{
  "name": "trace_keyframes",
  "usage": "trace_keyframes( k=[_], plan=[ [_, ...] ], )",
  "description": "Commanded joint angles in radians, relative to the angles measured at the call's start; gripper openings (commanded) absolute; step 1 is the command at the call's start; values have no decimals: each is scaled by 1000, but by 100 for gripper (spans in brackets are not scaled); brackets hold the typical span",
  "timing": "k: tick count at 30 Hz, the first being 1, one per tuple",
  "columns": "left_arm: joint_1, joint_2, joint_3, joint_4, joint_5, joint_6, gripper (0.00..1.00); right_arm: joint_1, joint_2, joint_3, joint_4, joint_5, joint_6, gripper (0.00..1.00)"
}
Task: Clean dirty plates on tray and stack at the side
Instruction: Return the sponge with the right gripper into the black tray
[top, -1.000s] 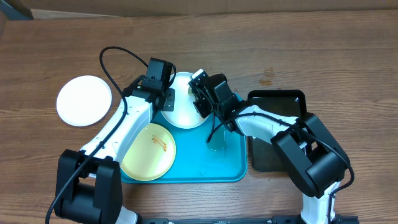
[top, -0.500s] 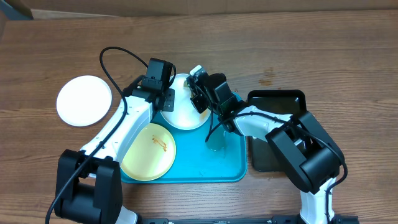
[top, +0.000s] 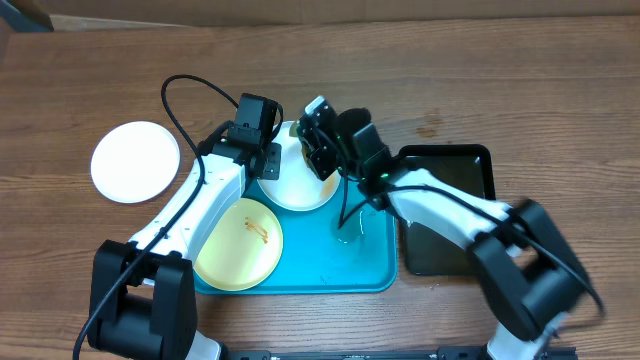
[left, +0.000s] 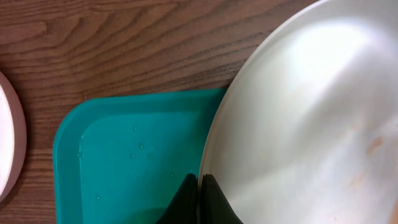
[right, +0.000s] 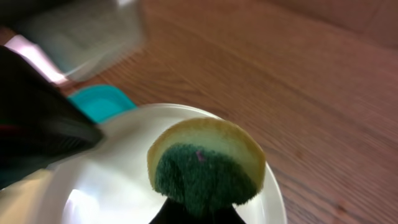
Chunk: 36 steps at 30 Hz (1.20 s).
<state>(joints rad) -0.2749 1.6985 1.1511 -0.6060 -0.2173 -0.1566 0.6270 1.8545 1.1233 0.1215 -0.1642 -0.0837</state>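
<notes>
A: Status of the right gripper (top: 316, 140)?
B: It is shifting toward the far side of the table. It is lifting the sponge (right: 207, 163) up off the white plate (top: 292, 185).
A: And the right arm (top: 450, 208)?
B: Its elbow is swinging outward and toward the near edge. The link is blurring, so its position is probably only approximate.

1. The bench (top: 500, 80) is brown wood with visible grain.
2. A white plate (top: 135, 162) lies flat on it at the left, apart from both trays.
3. The turquoise tray (top: 330, 272) rests on it near the middle.
4. A narrower black tray (top: 445, 151) lies just beside that one, on the right.
</notes>
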Motion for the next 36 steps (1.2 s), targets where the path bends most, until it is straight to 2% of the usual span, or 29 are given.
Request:
trace_keyframes(
  k=[1,6,10,12,15,23,24,26,27,29,32,33,36],
  plan=[
    [-7,3,13,-2,4,16,4,-29,-169,11,-122,-13,10,4],
    [-7,3,13,-2,4,15,4,-125,-296,11,-484,45,135,4],
    [-7,3,13,-2,5,15,4,-251,-305,6,-739,58,220,4],
    [-7,3,13,-2,5,15,4,-301,-292,-11,-805,59,219,4],
    [-7,3,13,-2,5,14,4,-361,-274,-54,-822,59,219,4],
    [-7,3,13,-3,5,15,4,-417,-257,-212,-693,59,218,4],
    [-7,3,13,-3,5,14,4,-417,-257,-223,-686,59,218,11],
    [-7,3,13,-3,5,14,4,-417,-257,-227,-689,59,217,52],
    [-7,3,13,-3,5,14,4,-417,-257,-226,-692,60,214,57],
    [-7,3,13,-3,5,14,4,-423,-260,-212,-716,59,221,65],
    [-7,3,13,-11,5,14,4,-426,-261,-184,-795,58,263,68],
    [-7,3,13,-16,5,14,4,-426,-261,-185,-819,59,268,74],
    [-7,3,13,-19,5,14,4,-424,-259,-203,-851,59,267,79]
  ],
)
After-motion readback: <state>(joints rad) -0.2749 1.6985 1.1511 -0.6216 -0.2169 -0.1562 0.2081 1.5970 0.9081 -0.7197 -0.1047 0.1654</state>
